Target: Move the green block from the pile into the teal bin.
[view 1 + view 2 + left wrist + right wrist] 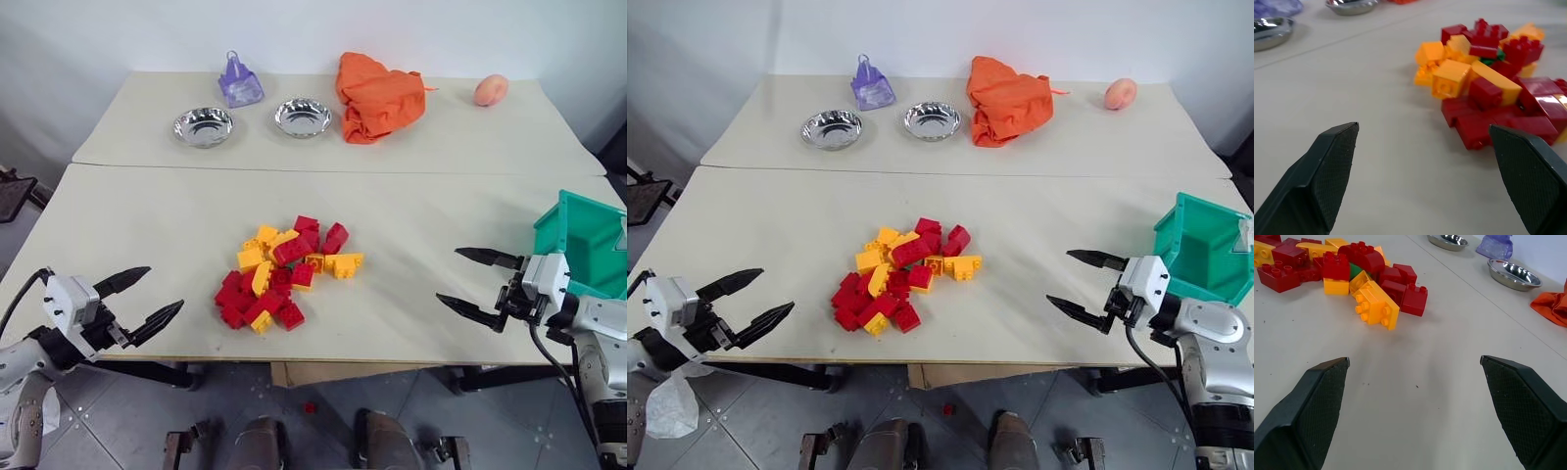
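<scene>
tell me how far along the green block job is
Nothing looks done yet. The green block is still buried in the pile, only a sliver showing between red and yellow bricks. Both the left pincer and right pincer are open and empty. Still left: digging it out, grasping it, and carrying it to the teal bin.

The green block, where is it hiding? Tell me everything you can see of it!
The green block is almost buried in the pile of red and yellow bricks in the middle of the table. Just a small bit of shiny green plastic peeks out between red bricks, with yellow ones right beside it; the left wrist view catches a sliver too. Its studs and full shape are hidden, so I can't tell how it lies. Bricks press against it all round. Neither gripper touches it.
</scene>
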